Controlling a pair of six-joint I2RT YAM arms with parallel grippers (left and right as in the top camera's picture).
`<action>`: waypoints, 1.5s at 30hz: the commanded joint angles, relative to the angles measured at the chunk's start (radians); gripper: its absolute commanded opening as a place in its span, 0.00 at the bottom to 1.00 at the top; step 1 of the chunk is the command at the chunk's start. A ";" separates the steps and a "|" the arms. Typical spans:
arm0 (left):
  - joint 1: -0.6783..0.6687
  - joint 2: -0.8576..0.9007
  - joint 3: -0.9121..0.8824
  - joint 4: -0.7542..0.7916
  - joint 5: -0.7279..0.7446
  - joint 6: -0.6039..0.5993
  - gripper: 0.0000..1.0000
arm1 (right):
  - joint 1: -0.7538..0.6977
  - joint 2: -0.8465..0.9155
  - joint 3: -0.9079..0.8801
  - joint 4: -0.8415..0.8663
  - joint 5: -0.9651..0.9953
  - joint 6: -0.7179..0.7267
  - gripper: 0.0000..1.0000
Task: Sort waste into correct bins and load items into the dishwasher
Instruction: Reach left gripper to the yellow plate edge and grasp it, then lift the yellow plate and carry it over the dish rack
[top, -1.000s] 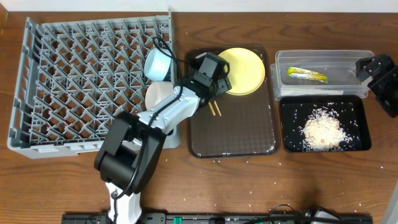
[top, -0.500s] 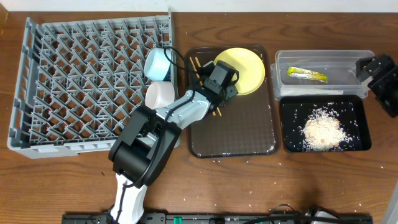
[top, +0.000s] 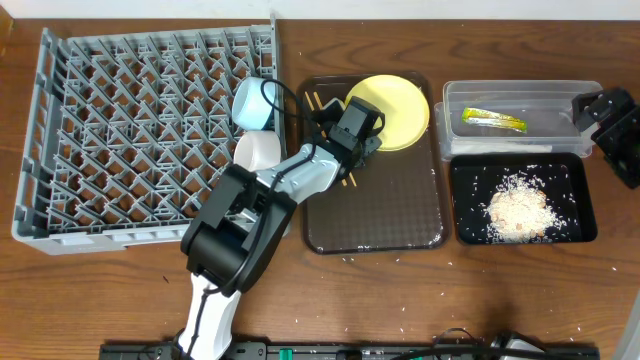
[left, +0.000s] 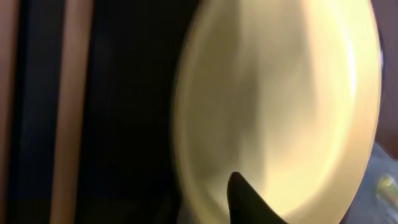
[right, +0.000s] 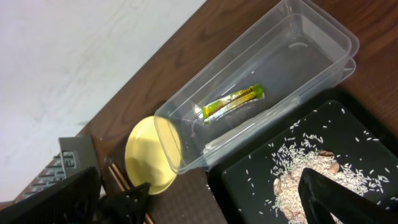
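The yellow plate (top: 395, 108) lies at the back of the brown serving tray (top: 380, 215). My left gripper (top: 352, 135) is shut on the plate's left rim; in the left wrist view one of its fingers (left: 245, 202) lies on the plate (left: 280, 93). The chopsticks (top: 316, 104) lie beside it, partly under the arm. In the dish rack (top: 120, 130), a light blue bowl (top: 253, 103) and a white bowl (top: 256, 152) stand at the right edge. The wrapper (top: 492, 120) lies in the clear tub (top: 520, 95), the rice (top: 518, 210) in the black tray (top: 470, 190). My right gripper (top: 600, 118) hangs open by the tub's right end.
Loose rice grains are scattered in the black tray. In the right wrist view the clear tub (right: 311, 37), the black tray (right: 249, 180) and the plate (right: 146, 155) lie below the open right gripper (right: 199, 177).
The left gripper has moved right along the tray to the plate's left rim and closed on it. The plate has shifted slightly. The right arm has not moved.
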 joint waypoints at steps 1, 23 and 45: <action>0.004 0.054 -0.011 -0.017 -0.010 -0.014 0.09 | -0.004 0.002 0.014 0.000 -0.003 0.003 0.99; 0.072 0.012 -0.011 0.038 -0.027 -0.035 0.07 | -0.004 0.002 0.014 0.000 -0.003 0.003 0.99; 0.116 -0.463 -0.011 -0.066 -0.059 0.665 0.07 | -0.004 0.002 0.014 0.000 -0.003 0.003 0.99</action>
